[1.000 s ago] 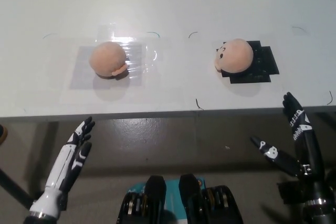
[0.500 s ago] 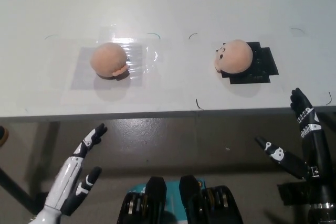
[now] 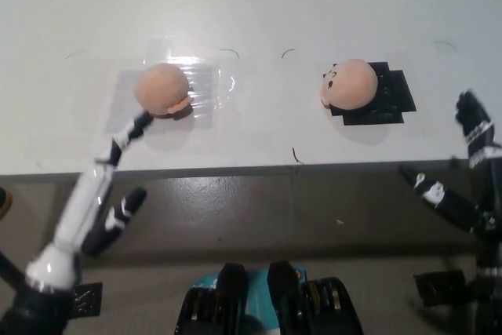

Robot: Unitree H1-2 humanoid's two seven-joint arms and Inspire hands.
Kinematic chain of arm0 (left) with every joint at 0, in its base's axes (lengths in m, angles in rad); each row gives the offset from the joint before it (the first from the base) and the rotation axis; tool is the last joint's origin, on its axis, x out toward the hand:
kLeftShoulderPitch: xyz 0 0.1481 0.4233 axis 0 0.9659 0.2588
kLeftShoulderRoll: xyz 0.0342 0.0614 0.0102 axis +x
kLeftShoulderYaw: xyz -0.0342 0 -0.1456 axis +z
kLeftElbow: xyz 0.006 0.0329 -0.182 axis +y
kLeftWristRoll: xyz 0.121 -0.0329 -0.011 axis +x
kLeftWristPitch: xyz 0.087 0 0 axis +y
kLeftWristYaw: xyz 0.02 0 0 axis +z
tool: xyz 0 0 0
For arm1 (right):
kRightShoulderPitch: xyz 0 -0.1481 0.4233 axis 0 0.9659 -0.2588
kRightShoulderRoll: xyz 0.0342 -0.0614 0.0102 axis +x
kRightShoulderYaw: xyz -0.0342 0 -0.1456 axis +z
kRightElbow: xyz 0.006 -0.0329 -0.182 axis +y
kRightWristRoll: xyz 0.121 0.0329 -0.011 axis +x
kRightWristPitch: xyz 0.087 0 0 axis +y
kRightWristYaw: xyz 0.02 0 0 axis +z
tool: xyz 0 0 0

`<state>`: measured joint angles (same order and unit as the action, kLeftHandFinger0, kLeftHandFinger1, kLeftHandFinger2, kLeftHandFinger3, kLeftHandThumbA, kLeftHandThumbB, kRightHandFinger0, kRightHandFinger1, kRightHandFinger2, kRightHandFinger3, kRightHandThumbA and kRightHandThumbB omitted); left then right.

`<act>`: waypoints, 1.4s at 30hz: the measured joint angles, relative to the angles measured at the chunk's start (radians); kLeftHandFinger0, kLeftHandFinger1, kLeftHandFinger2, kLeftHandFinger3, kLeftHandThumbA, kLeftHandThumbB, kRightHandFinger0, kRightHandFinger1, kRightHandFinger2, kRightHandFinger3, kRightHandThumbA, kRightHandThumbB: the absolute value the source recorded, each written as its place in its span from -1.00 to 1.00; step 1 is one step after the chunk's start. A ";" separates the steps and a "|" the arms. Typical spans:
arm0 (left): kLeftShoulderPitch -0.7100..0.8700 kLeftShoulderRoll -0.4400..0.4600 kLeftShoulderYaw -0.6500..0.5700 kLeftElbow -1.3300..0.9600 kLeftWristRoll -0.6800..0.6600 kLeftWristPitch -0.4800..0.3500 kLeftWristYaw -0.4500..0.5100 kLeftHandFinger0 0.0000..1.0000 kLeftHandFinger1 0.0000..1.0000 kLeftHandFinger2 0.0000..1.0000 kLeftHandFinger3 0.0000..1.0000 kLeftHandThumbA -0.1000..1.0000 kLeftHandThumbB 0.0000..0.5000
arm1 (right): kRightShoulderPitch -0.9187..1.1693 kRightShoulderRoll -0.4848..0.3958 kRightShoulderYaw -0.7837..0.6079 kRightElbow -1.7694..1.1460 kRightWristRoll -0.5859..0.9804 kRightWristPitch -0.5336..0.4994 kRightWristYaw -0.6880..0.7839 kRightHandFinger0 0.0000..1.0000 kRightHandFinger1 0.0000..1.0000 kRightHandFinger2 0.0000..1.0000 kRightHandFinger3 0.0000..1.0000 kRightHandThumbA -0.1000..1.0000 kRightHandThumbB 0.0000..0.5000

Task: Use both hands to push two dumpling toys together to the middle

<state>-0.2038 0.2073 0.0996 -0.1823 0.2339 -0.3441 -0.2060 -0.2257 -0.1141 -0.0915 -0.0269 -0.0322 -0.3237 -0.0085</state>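
Observation:
Two peach dumpling toys lie apart on the white table point(image 3: 259, 5). The left dumpling toy point(image 3: 162, 89) rests on a clear taped patch point(image 3: 208, 88). On a black mat point(image 3: 392, 93) sits the right dumpling toy point(image 3: 348, 83), its small face turned left. My white left hand point(image 3: 106, 182) reaches up over the table's front edge, open, fingertips point(image 3: 141, 121) just below and left of the left toy. My black right hand point(image 3: 467, 174) is raised open at the far right, level with the table edge, well right of the right toy.
The table's front edge point(image 3: 259, 170) crosses the middle of the view, with dark floor point(image 3: 259, 217) below it. Thin pen marks point(image 3: 296, 154) dot the table between the toys. A dark object point(image 3: 4, 200) shows at the left edge.
My left hand has risen from below the table edge and now reaches the left toy's lower left. My right hand has moved up and to the right. Both toys stay put.

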 measured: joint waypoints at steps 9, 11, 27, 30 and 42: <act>-0.223 0.015 0.068 0.141 0.002 0.048 0.000 1.00 1.00 1.00 1.00 1.00 0.50 | -0.173 -0.026 -0.036 0.124 0.033 0.023 0.000 1.00 1.00 1.00 1.00 1.00 0.05; -0.269 0.015 0.082 0.189 0.003 0.056 -0.001 1.00 1.00 1.00 1.00 1.00 0.59 | -0.205 -0.030 -0.041 0.164 0.040 0.026 0.001 1.00 1.00 1.00 1.00 1.00 0.06; -0.433 -0.017 0.214 0.454 0.019 0.217 -0.080 1.00 1.00 1.00 1.00 1.00 0.77 | -0.300 -0.035 -0.065 0.322 0.156 0.091 0.025 1.00 1.00 1.00 1.00 1.00 0.22; -0.445 -0.025 0.249 0.496 0.019 0.254 -0.099 1.00 1.00 1.00 1.00 1.00 0.72 | -0.300 -0.035 -0.079 0.347 0.185 0.110 0.027 1.00 1.00 1.00 1.00 1.00 0.23; -0.563 -0.031 0.431 0.844 0.034 0.352 -0.177 1.00 1.00 1.00 1.00 1.00 0.74 | -0.343 -0.035 -0.157 0.516 0.297 0.166 0.058 1.00 1.00 1.00 1.00 1.00 0.07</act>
<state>-0.7665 0.1763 0.5311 0.6618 0.2684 0.0075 -0.3828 -0.5689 -0.1491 -0.2484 0.4890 0.2649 -0.1576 0.0500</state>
